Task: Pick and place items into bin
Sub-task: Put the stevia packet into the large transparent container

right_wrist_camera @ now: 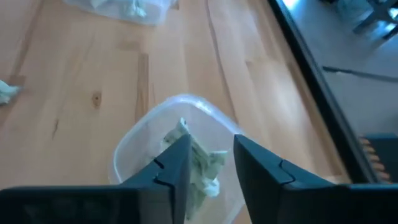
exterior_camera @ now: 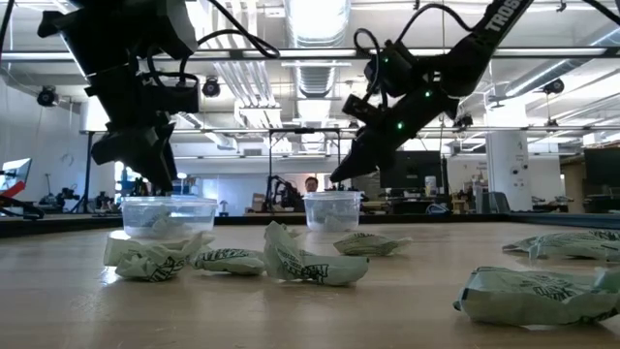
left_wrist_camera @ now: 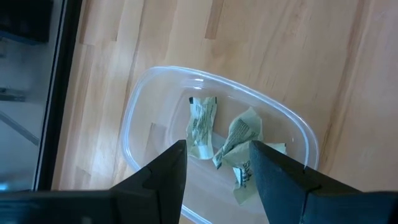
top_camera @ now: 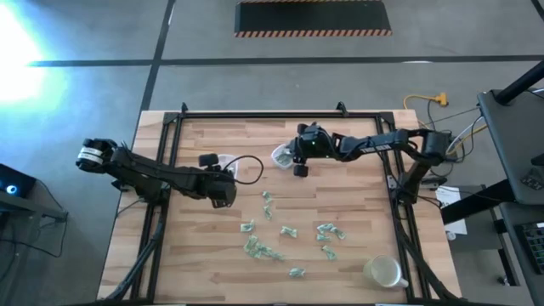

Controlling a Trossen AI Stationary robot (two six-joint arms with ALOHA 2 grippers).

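High view: the left gripper [top_camera: 223,177] hangs over a clear container [top_camera: 228,169] at the far left-centre of the wooden table [top_camera: 357,212]. In the left wrist view its two dark fingers [left_wrist_camera: 163,177] stand apart with nothing between them, and the clear container [left_wrist_camera: 211,134] lies directly beneath the gap; three wrapped pieces [left_wrist_camera: 202,126] rest on its floor, one showing right through the gap, below the fingertips and untouched.

Toward the middle, the loose items [top_camera: 268,208] lie scattered over the near half of the table, well apart from both grippers. In the low view they sit crumpled on the wood in the foreground [exterior_camera: 315,264].

Farther right, the right gripper [top_camera: 295,158] hovers over a second clear container [top_camera: 280,155] at the far centre of the table. The right wrist view shows its fingers [right_wrist_camera: 174,165] parted and empty, with that container [right_wrist_camera: 177,140] below them and a bundle of wrapped pieces [right_wrist_camera: 202,163] inside it, seen through the gap under the tips. In the low view both grippers are raised above their containers' rims [exterior_camera: 329,198].

At the near right corner stands a round pale cup [top_camera: 384,272], away from everything else.
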